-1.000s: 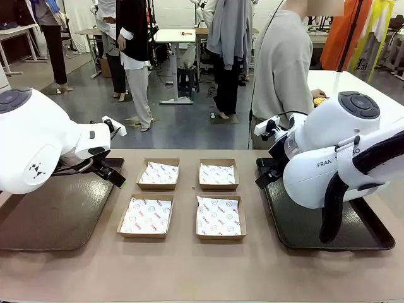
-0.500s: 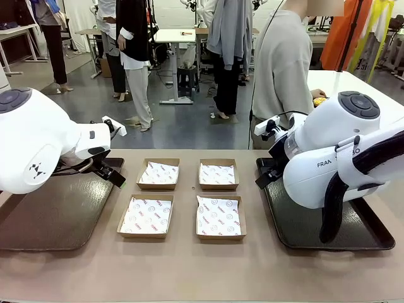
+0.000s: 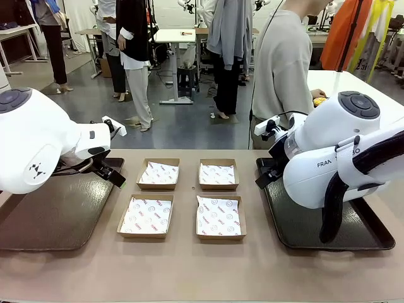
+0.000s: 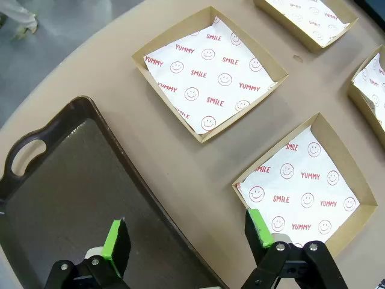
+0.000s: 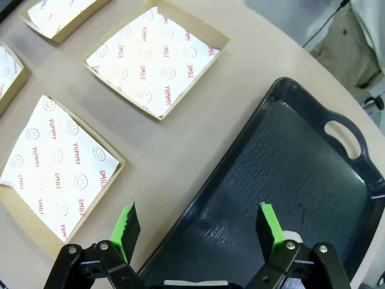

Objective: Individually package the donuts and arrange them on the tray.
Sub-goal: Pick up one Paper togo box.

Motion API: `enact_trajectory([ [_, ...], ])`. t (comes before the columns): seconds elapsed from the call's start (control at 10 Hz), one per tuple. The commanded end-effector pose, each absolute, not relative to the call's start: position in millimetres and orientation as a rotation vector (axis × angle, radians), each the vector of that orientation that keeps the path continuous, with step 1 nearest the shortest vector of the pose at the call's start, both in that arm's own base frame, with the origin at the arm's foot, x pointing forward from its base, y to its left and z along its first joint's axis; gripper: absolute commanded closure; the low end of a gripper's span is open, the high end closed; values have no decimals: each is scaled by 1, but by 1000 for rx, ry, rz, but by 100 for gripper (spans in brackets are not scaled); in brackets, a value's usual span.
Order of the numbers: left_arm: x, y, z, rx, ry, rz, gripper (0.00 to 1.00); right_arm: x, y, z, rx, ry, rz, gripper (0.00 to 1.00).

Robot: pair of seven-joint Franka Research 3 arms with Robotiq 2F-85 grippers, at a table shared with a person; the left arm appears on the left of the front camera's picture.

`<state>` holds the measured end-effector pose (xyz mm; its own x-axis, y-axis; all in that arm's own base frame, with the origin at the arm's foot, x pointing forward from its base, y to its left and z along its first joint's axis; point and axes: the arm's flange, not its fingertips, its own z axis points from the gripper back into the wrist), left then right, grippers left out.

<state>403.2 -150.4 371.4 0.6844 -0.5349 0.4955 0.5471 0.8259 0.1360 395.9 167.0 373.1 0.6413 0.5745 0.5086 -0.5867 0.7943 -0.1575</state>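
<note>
What looks like the yellow donut (image 3: 320,100) lies far off at one o'clock on the white side table (image 3: 341,82), just beside the person's hand (image 3: 317,94). It is a small scrap of colour, partly cut off by the hand and the right arm's shoulder, so I cannot tell which way it faces or whether it lies flat (a ring gives no long axis to read at this range anyway).

From the front, both pincers are visible below the arms' white housings, the right one partly covered. The wrist cameras show them better. The left gripper (image 4: 187,235) has its jaws spread wide with nothing between the green pads, hanging over the inner rim of the left tray (image 3: 57,214) at nine o'clock. The right gripper (image 5: 198,227) is just as wide and just as empty, above the inner edge of the right tray (image 3: 297,227) at three o'clock.

Between the trays four shallow cardboard boxes form a square: far-left box (image 3: 158,187), far-right box (image 3: 218,187), near-left box (image 3: 144,235) and near-right box (image 3: 219,238). Each is lined with printed paper.

The person (image 3: 281,63) stands at one o'clock, turned away, cut off at the top.
</note>
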Motion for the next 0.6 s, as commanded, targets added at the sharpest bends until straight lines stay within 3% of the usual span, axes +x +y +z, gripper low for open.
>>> enact_trajectory([
  [0.0,403,-150,371,-23,-548,-607,0,396,167,373,23,-572,662,0],
  [0.2,377,-145,386,-22,-524,-678,0,378,167,383,-23,-545,665,0],
  [0.5,298,-107,447,14,-396,-781,0,295,159,431,-65,-433,713,0],
])
